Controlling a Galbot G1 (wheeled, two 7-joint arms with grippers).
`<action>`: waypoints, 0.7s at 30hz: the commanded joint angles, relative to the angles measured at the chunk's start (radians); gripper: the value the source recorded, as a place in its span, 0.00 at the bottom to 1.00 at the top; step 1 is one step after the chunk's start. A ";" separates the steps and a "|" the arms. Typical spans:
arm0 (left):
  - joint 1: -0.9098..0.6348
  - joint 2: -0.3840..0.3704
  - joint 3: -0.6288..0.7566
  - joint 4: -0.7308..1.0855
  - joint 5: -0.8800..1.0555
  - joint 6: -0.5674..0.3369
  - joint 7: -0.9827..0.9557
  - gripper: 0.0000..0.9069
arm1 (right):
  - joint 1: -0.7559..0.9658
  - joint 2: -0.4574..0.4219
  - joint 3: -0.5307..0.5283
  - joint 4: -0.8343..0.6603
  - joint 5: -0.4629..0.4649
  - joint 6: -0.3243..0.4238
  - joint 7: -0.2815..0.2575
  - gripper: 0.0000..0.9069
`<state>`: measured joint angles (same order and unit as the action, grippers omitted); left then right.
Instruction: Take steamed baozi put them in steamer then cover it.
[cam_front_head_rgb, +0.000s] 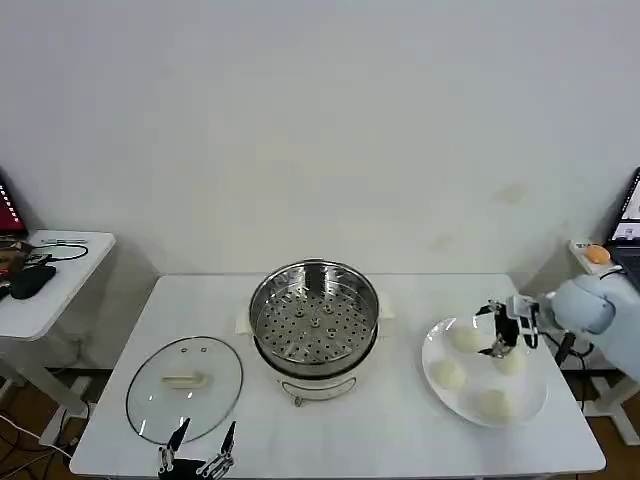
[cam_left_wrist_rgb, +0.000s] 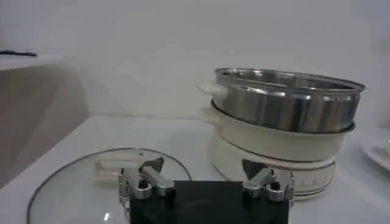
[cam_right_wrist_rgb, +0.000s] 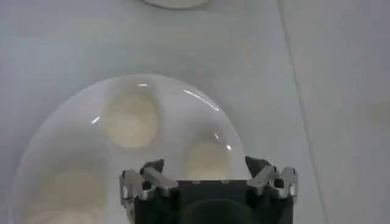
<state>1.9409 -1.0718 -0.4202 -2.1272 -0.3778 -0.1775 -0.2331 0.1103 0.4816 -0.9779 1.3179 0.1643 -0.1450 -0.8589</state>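
Observation:
The steel steamer stands empty on its white pot base at the table's middle. Several off-white baozi lie on a white plate to its right, among them one baozi and another baozi. My right gripper hovers open over the plate's far side. In the right wrist view the right gripper has a baozi below its spread fingers and a second baozi farther off. The glass cover lies flat on the left. My left gripper waits open at the front edge in front of the cover, facing the steamer.
A small white side table with cables and a dark object stands at the far left. Another stand with an orange item is at the far right. Bare table surface lies in front of the steamer and between it and the plate.

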 joint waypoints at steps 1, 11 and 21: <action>0.000 0.000 0.000 -0.001 0.000 0.000 -0.001 1.00 | 0.148 0.049 -0.155 -0.083 0.004 0.026 -0.061 1.00; 0.001 -0.001 -0.012 -0.006 -0.010 0.005 -0.002 1.00 | 0.113 0.127 -0.145 -0.201 -0.032 0.100 -0.088 1.00; 0.001 -0.005 -0.016 -0.014 -0.020 0.018 -0.002 1.00 | 0.081 0.207 -0.124 -0.296 -0.088 0.134 -0.107 1.00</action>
<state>1.9407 -1.0791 -0.4388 -2.1418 -0.4004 -0.1573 -0.2351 0.1731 0.6550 -1.0792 1.0746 0.0912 -0.0276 -0.9544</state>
